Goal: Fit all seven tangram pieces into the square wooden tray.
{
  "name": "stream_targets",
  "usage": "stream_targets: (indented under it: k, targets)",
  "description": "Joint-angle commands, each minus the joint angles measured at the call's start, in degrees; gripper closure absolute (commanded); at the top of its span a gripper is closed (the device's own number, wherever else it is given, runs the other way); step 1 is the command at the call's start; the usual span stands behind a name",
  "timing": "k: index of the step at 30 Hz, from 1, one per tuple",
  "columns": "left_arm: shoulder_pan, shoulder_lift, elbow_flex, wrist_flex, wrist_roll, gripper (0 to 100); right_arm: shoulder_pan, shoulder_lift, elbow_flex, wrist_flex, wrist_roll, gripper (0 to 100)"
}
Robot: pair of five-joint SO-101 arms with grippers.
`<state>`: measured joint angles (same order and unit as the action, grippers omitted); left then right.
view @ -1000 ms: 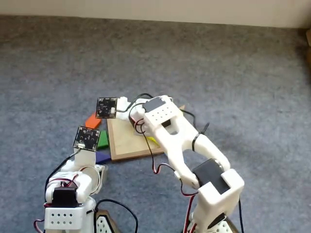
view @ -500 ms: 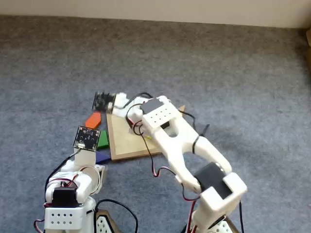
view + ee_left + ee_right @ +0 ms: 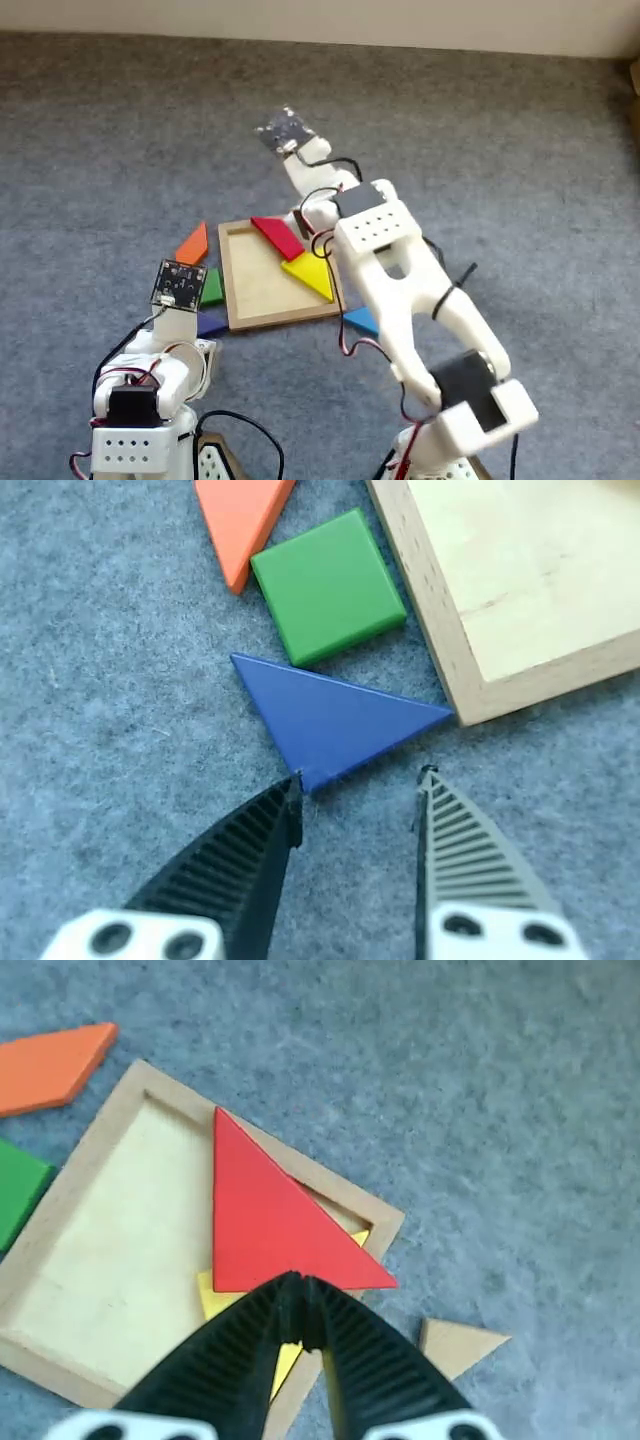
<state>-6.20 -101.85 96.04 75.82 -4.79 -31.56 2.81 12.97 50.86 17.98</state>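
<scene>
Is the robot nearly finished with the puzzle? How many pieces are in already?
Not nearly. Done: the red triangle and yellow triangle lie in the wooden tray. In hand: nothing is held, but the open left gripper sits at the dark blue triangle; the right gripper is shut and empty. Left on the carpet: orange parallelogram, green square, light blue piece, tan triangle.

The tray (image 3: pixel 60 1215) is pale, matt bare wood, the red triangle (image 3: pixel 270 1220) and blue triangle (image 3: pixel 335 720) smooth painted pieces, on rough grey carpet (image 3: pixel 480 150).
</scene>
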Motion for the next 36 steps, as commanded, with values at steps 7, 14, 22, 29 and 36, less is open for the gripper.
stream_targets:
  k: [7, 14, 22, 29, 36]
  targets:
    - [-0.66, -2.42, 1.19, 0.18, 0.62, 81, 0.66, 9.19, -3.21, -6.37, -3.08, 99.4]
    - [-0.66, -2.42, 1.19, 0.18, 0.62, 81, -3.56, 11.56, -2.77, -6.37, -2.64, 99.4]
    - [-0.66, -2.42, 1.19, 0.18, 0.62, 81, -5.76, 14.37, -2.77, -6.37, 5.71, 99.4]
    - [-0.66, -2.42, 1.19, 0.18, 0.62, 81, -5.41, 14.73, -2.86, -6.46, 7.82, 99.4]
    - [-0.66, -2.42, 1.19, 0.18, 0.62, 81, -2.33, 11.38, -2.86, -6.11, 9.85, 99.4]
